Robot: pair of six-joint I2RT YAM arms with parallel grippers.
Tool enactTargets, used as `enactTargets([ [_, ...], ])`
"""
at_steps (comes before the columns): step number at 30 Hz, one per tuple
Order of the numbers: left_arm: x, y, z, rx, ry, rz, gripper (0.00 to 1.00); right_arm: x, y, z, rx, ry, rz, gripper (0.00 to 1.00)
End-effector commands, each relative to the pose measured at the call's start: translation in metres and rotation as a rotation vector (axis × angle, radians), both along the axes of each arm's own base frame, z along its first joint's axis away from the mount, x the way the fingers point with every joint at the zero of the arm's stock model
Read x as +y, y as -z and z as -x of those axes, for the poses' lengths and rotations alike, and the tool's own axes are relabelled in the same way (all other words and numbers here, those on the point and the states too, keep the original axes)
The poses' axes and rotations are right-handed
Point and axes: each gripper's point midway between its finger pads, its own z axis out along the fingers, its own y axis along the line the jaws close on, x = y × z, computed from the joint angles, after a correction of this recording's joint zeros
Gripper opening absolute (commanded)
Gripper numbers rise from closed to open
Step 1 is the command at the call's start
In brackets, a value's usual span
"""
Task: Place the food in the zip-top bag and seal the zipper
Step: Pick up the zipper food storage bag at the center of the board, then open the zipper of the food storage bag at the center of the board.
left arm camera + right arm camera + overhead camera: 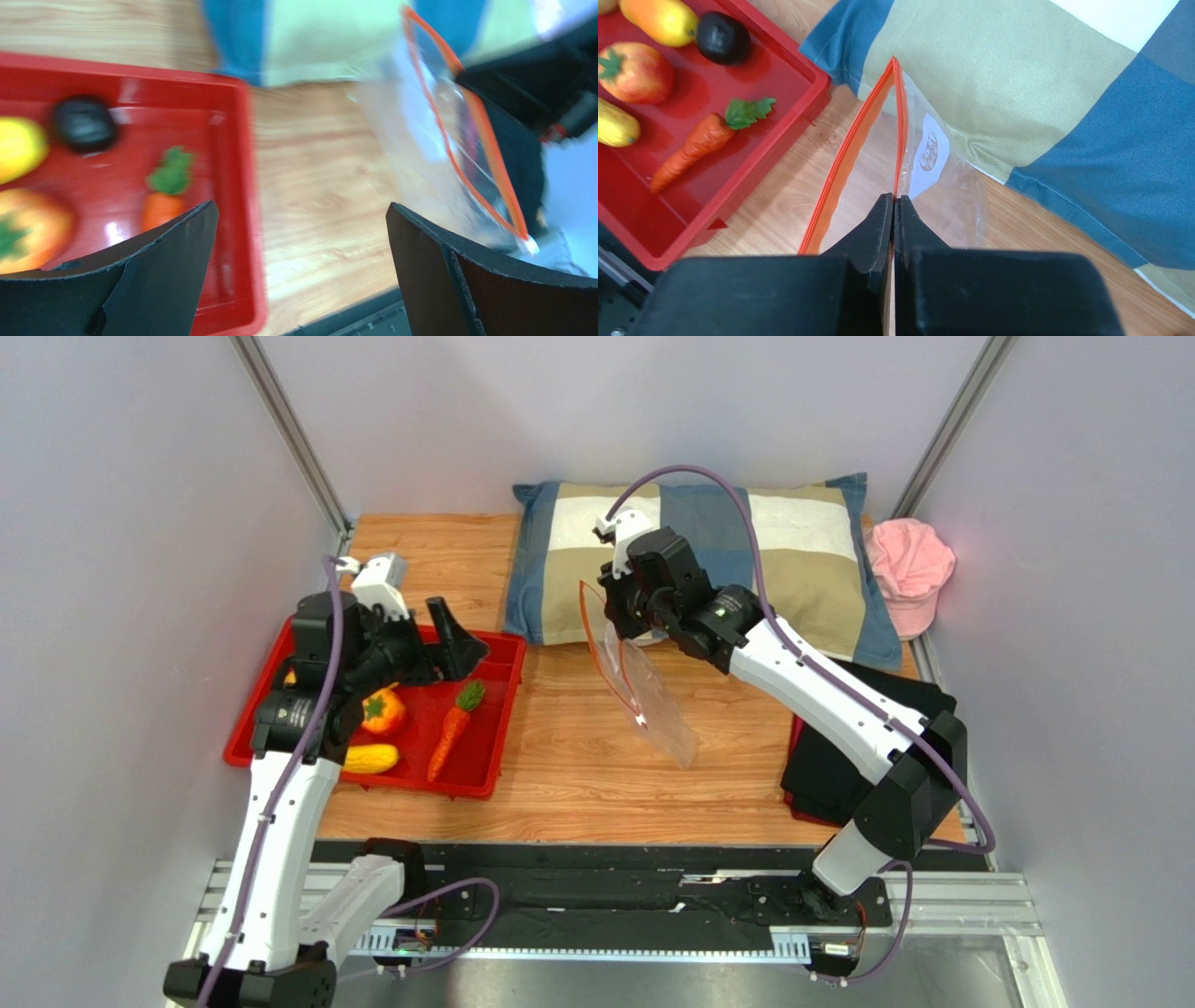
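Observation:
The food lies in a red tray [494, 711] at the left: an orange carrot [452, 728], an orange pepper [382, 711], a yellow piece [370, 758] and a dark round fruit [723, 38]. The clear zip-top bag [648, 689] hangs above the table's middle with its mouth open. My right gripper [893, 203] is shut on one lip of the orange-red zipper [898, 119]; the other lip [843, 164] bows away toward the tray. The white slider tab [530, 245] sits at the strip's end. My left gripper [302, 217] is open and empty, above the tray's right edge.
A checked pillow [730, 546] lies at the back behind the bag. A pink cap [909, 567] sits at the back right. Black cloth [859, 745] lies under the right arm. Bare wood table [575, 756] lies between tray and bag.

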Motion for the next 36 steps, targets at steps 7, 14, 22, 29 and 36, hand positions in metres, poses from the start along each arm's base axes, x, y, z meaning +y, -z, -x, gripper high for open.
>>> enactTargets([
  [7, -0.085, -0.014, -0.007, 0.062, 0.263, 0.158, 0.94, 0.014, -0.034, 0.019, 0.038, -0.012, -0.193, 0.00],
  [14, -0.131, 0.000, -0.002, 0.163, 0.355, 0.210, 0.89, 0.022, -0.039, 0.030, 0.076, -0.059, -0.237, 0.00],
  [22, -0.163, 0.027, -0.021, 0.265, 0.366, 0.191, 0.80, 0.017, -0.040, 0.036, 0.086, -0.053, -0.252, 0.00],
  [29, -0.177, 0.045, -0.024, 0.356, 0.383, 0.213, 0.60, 0.004, -0.041, 0.038, 0.047, -0.025, -0.243, 0.00],
  [36, -0.179, 0.038, -0.022, 0.338, 0.405, 0.224, 0.00, -0.021, -0.020, 0.046, 0.017, -0.002, -0.170, 0.00],
])
